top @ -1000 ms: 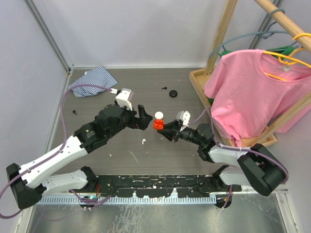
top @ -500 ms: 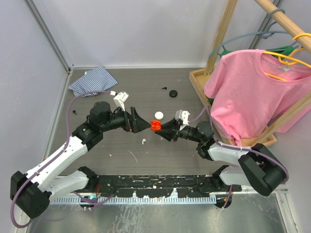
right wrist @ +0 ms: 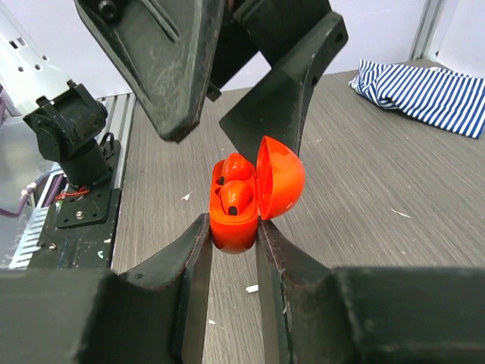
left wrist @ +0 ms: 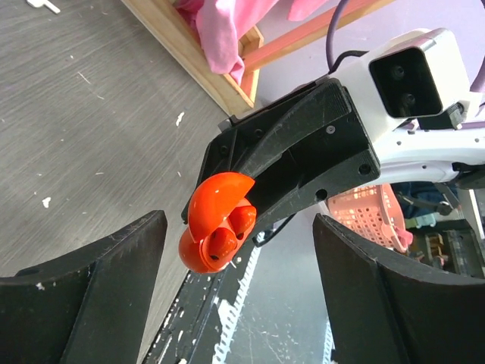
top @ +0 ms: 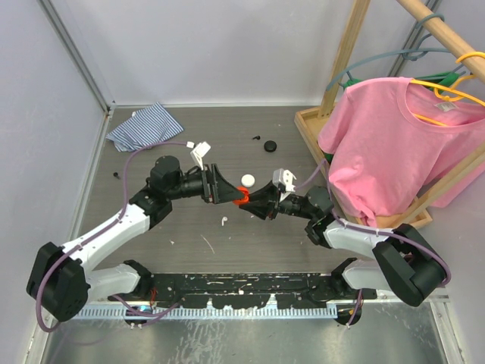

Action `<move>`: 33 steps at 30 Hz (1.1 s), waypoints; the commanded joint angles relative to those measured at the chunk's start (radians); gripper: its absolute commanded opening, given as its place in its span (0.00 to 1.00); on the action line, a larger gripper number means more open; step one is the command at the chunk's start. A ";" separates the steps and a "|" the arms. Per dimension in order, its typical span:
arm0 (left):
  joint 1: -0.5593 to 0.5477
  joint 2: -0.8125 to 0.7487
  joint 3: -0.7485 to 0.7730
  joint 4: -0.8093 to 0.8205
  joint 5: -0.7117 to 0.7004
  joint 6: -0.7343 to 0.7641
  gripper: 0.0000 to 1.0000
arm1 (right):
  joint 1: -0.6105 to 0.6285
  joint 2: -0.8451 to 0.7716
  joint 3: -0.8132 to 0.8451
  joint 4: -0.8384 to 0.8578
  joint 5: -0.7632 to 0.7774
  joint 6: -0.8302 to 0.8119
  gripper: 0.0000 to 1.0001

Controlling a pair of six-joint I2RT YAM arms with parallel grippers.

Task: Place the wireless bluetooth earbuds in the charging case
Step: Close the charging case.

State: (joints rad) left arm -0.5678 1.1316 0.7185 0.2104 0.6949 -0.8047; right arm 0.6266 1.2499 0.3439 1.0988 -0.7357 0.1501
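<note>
The red charging case (right wrist: 235,221) is held above the table, its lower half pinched between the fingers (right wrist: 189,262) of the right gripper (right wrist: 233,231). It is glossy and rounded, and its domed lid (right wrist: 282,178) stands hinged open to one side. Two red earbuds (right wrist: 236,182) sit side by side in its wells, dark tips showing. On the tabletop just beyond lies a white round case (top: 248,180), and a black round case (top: 270,146) farther back. A white earbud (top: 224,221) lies nearer the arms, apart from both.
</note>
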 commanded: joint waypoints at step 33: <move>0.005 -0.062 -0.111 0.407 0.138 -0.052 0.55 | 0.004 0.038 0.064 -0.035 -0.073 0.032 0.01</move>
State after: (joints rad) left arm -0.5587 1.1130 0.6106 0.5125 0.7967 -0.8818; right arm 0.6292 1.2896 0.3706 1.0950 -0.8085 0.1898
